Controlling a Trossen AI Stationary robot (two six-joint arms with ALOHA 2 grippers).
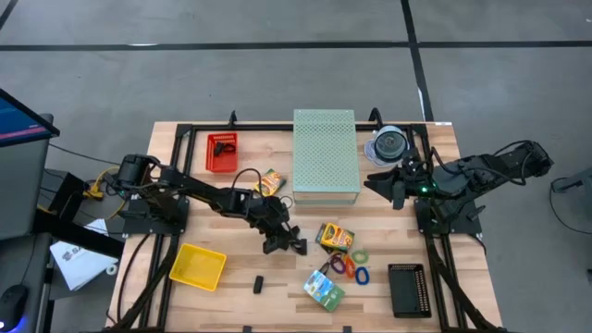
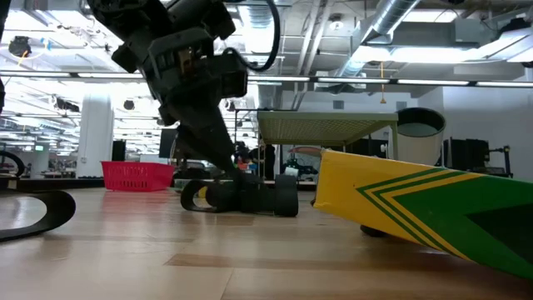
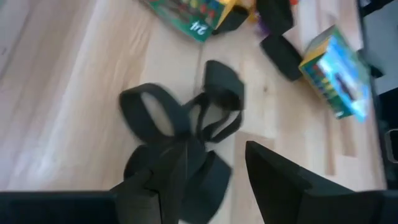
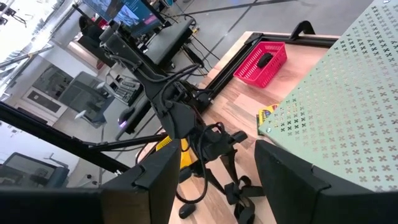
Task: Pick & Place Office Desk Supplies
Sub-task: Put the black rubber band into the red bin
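Your left gripper [image 1: 283,244] sits low over the wooden table [image 1: 185,199], its two dark fingers spread apart, with nothing between them. Black looped straps lie on the wood just ahead of its fingertips, touching each other; the left wrist view does not show whether a finger touches them.

Just beyond the gripper lies one yellow-and-green crayon box [image 1: 335,237]. Past that box you have a small cluster of coloured elastic loops [image 1: 350,267], about four: orange, purple, green and blue. One green-blue packet [image 1: 324,289] lies beside the loops. One small black item [image 1: 260,284] lies alone, near the gripper on its other side. A second small yellow box [image 1: 270,182] rests behind the gripper, against the large pale green perforated box [image 1: 325,155].

There is one red basket [image 1: 221,152], one yellow tray [image 1: 197,266] and one black tray [image 1: 408,289].

Your right gripper [image 1: 393,181] waits beside the perforated box, fingers apart and empty.
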